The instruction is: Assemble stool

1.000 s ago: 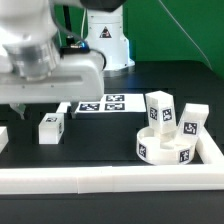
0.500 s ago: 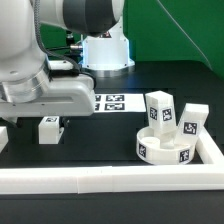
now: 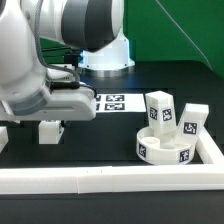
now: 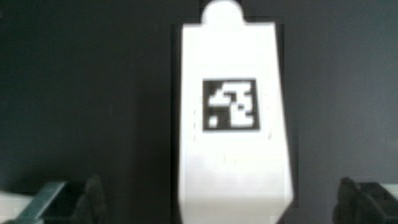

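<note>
Leg block (image 4: pixel 235 110) tag-up, long axis crosswise to tool (image 4: pixel 217 203)

We find the white round plastic seat (image 3: pixel 165 152) at the exterior view's right of the black table (image 3: pixel 100 145). One white rectangular leg block (image 3: pixel 158 108) and a second leg block (image 3: pixel 193 122) rise from it. A third leg block (image 3: pixel 50 131) sits well apart at the left, before the marker board (image 3: pixel 108 103).

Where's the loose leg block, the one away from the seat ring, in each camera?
Exterior view: the loose leg block sits on the black table at the exterior view's left, under the arm, apart from the seat ring.
Wrist view: it fills the centre, between the tips of the open pincer, untouched.
Shared landmark: the black table around the block.
</note>
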Robot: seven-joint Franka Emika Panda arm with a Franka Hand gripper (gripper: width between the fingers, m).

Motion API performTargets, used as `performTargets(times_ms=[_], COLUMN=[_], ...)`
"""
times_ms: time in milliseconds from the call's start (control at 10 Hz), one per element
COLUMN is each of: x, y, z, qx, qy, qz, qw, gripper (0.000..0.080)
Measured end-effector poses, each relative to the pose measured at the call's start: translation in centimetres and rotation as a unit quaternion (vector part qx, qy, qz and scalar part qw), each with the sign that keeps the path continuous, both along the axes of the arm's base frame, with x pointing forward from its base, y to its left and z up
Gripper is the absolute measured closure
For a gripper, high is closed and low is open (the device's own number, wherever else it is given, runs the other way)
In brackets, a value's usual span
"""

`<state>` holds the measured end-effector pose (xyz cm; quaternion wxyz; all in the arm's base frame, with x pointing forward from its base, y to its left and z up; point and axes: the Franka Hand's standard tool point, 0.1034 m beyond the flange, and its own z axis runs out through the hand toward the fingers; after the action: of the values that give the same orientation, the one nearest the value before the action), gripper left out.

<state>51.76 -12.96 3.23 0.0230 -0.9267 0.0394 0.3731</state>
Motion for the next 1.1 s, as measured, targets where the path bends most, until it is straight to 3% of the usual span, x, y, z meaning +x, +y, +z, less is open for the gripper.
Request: performTargets(times_ms=[400, 900, 1000, 1100], x=[-1.1, -1.5, -1.4, -1.4], y=[0.5, -0.3, 0.0, 0.0], z=[-0.8, -2.3, -2.4, -2.5], qx=[0.004, -0.007, -0.007, -0.007], qy=[0.091, 0.078, 0.076, 0.075], qz=[0.0, -0.008, -0.007, -0.006], qw=[0.996, 0.997, 0.997, 0.997], gripper=[0.0151, 0.0151, 0.0278, 0.0278])
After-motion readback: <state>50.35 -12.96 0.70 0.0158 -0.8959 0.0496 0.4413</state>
